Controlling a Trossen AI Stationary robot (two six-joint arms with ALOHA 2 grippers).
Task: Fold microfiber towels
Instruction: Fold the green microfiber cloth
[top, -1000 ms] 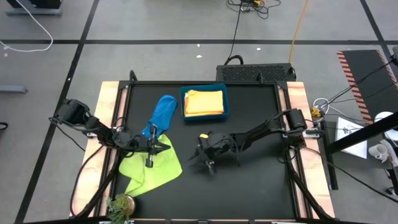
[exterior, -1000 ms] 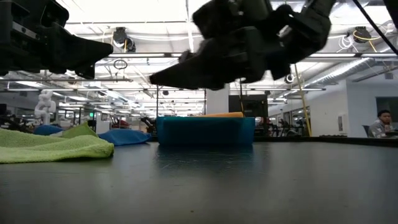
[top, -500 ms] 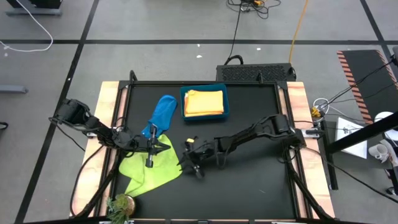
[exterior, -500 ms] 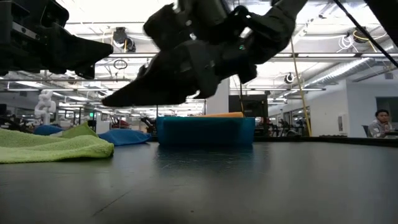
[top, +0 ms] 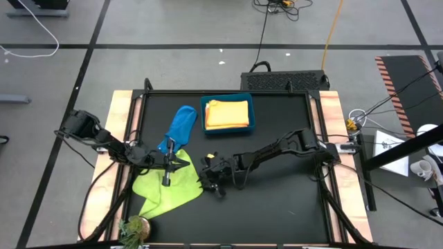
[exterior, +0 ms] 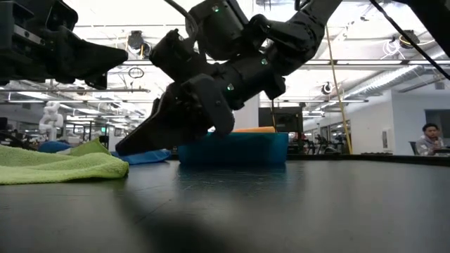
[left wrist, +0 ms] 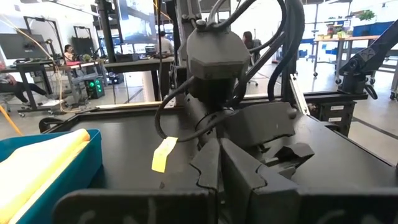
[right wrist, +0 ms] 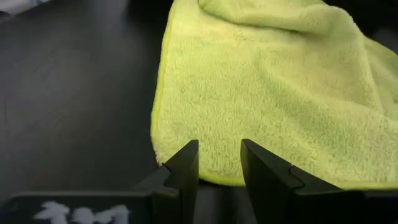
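A lime green towel [top: 169,187] lies crumpled at the table's near left, and a bright blue towel [top: 181,124] lies bunched beyond it. My right gripper [top: 204,182] reaches in from the right, slanting down. It stands open at the green towel's right edge [right wrist: 186,168]. In the low view its fingertips [exterior: 130,146] hang just over the tabletop by the towel's end [exterior: 105,167]. My left gripper [top: 181,163] hovers level above the green towel, shut and holding nothing [left wrist: 217,162]. My right gripper has its open fingertips [right wrist: 183,163] at the green towel's right edge, slanting down from the table's right. I cannot tell whether they touch the cloth. The towel lies slack on the table.
A teal bin [top: 227,114] at the far middle holds folded yellow and orange towels [top: 227,113]. A small plant [top: 133,228] sits at the near left corner. Bare black tabletop [top: 277,200] spreads to the right of the towels.
My right gripper has gone toward the table's left edge and down to the green towel's right edge, its fingers tipping farther downward. The gap between its fingers looks unchanged. The towels lie as before.
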